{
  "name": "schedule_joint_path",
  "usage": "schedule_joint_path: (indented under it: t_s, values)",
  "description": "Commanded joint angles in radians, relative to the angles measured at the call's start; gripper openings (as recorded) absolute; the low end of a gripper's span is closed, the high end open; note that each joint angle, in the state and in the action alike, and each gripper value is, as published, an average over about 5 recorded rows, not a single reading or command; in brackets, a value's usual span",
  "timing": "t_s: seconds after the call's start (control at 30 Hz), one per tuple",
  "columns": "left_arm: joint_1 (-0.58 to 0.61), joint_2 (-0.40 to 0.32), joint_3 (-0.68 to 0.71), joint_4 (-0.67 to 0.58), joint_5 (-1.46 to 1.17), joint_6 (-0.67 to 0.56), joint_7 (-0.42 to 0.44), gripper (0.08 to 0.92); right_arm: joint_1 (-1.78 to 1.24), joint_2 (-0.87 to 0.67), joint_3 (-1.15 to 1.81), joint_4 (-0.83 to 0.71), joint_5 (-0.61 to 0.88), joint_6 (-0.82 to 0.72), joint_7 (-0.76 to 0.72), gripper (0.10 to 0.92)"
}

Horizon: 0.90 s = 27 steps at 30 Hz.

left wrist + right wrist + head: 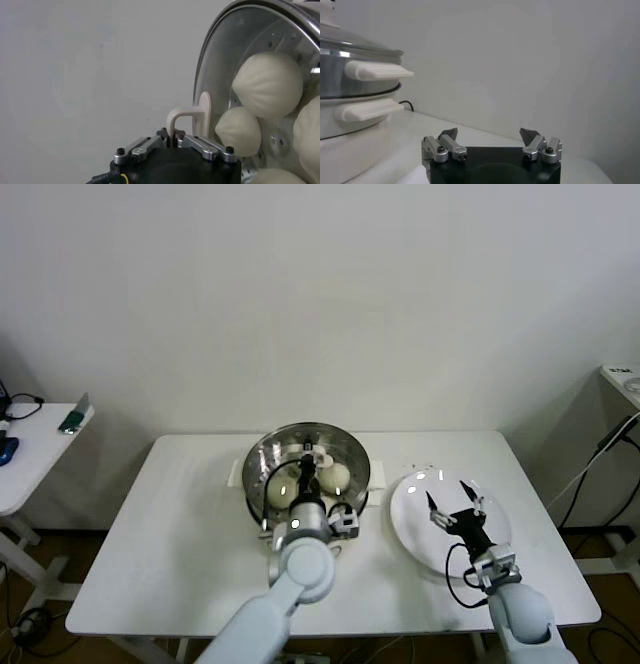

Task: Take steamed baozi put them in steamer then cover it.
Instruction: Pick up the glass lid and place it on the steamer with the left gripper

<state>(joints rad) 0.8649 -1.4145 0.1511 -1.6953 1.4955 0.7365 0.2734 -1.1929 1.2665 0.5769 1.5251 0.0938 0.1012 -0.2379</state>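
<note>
The steel steamer (pixel 356 456) stands on its cream pot base at the table's middle. The clear glass cover (pixel 330 446) lies on it. My left gripper (pixel 306 471) is shut on the cover's cream bar handle (pixel 309 456). In the left wrist view the fingers (pixel 150 145) clamp that handle (pixel 192 116), and several cream-white baozi (pixel 270 85) show through the glass (pixel 225 45) inside the basket. My right gripper (pixel 456 502) hangs open and empty over a white plate (pixel 410 519). The right wrist view shows the open gripper (pixel 490 134) and the covered steamer (pixel 340 75) beside it.
The white plate to the right of the steamer holds no buns. A side table (pixel 40 439) with small items stands at the far left. A shelf with cables (pixel 620 384) is at the far right. The white table's front edge (pixel 200 629) is near.
</note>
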Motion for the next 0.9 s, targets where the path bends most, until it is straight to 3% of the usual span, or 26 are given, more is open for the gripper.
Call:
schedule_joint_path:
  t_s: [0.03, 0.27, 0.7, 0.9]
  values:
    - [0.005, 0.000, -0.004, 0.002, -0.020, 0.040, -0.001, 0.149, -0.002, 0.003, 0.008, 0.009, 0.024, -0.015, -0.021, 0.823]
    - [0.013, 0.031, 0.005, -0.050, -0.058, 0.038, 0.006, 0.182, -0.005, -0.002, 0.013, 0.012, 0.043, -0.028, -0.022, 0.823]
    - [0.109, 0.138, -0.005, -0.270, -0.142, 0.049, 0.024, 0.560, -0.004, -0.006, 0.014, 0.009, 0.041, -0.039, -0.024, 0.823]
    - [0.206, 0.197, -0.042, -0.376, -0.211, 0.046, -0.031, 0.733, -0.006, -0.016, 0.016, 0.011, 0.042, -0.043, -0.027, 0.823]
